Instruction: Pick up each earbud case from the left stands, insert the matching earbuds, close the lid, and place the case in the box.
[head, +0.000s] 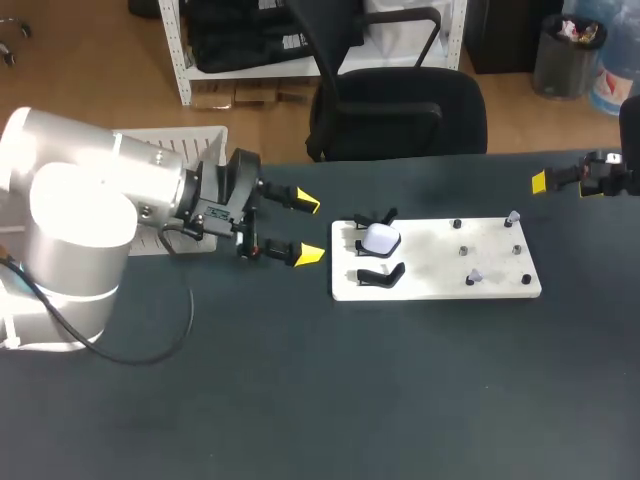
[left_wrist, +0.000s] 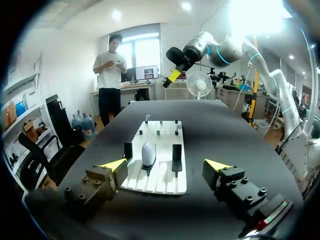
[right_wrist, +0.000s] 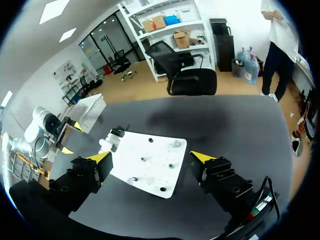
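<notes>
A white earbud case (head: 381, 238) sits on the middle black stand at the left end of a white board (head: 430, 265). The front and rear stands are empty. Two small pale earbuds (head: 513, 216) (head: 475, 277) rest on pegs toward the board's right end. My left gripper (head: 308, 229) is open just left of the board, level with the case. In the left wrist view the left gripper (left_wrist: 165, 165) frames the case (left_wrist: 148, 153), which lies ahead of it untouched. My right gripper (head: 541, 182) is open, raised beyond the board's far right corner. In the right wrist view the right gripper (right_wrist: 151, 156) looks down on the board (right_wrist: 150, 167) and the case (right_wrist: 109, 142).
An open white box (head: 175, 140) stands behind my left arm at the table's left edge, also seen as the box (right_wrist: 91, 106) from the right wrist. Several black pegs dot the board. Dark tabletop surrounds the board on all sides.
</notes>
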